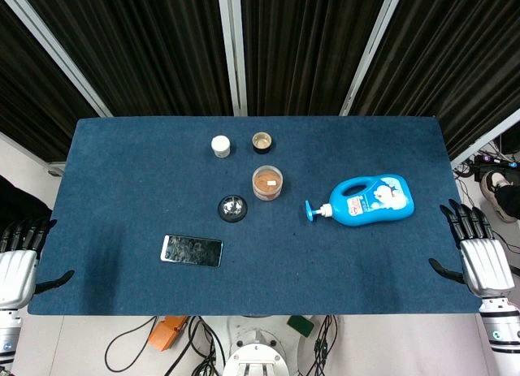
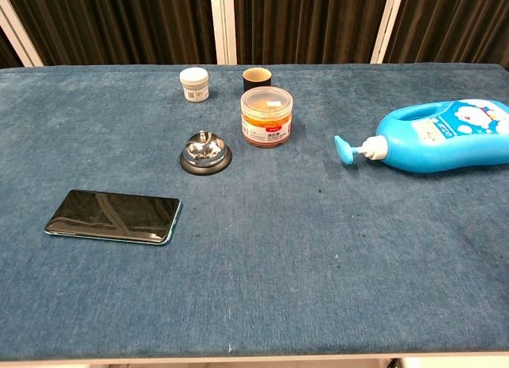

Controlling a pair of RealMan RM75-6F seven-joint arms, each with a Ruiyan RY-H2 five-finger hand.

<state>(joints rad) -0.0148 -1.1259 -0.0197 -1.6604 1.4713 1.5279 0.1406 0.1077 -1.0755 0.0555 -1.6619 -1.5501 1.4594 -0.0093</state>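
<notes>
head view: my left hand [image 1: 16, 266] and right hand [image 1: 479, 254] rest off the table [image 1: 122, 173] edges, fingers spread, holding nothing; blue pump bottle [image 1: 372, 201] lies on its side nearest my right | chest view: bottle [image 2: 445, 136] looks rigid, slick, probably heavy; I'd grasp mid-body, not the pump [image 2: 350, 149].

Left hand [image 1: 18, 266]: silver-grey metal back plate, black fingers and black thumb showing. Right hand [image 1: 479, 258]: same build, silver back, black fingers, with a grey wrist cuff showing a small blue mark. Both appearing only in the head view.
</notes>
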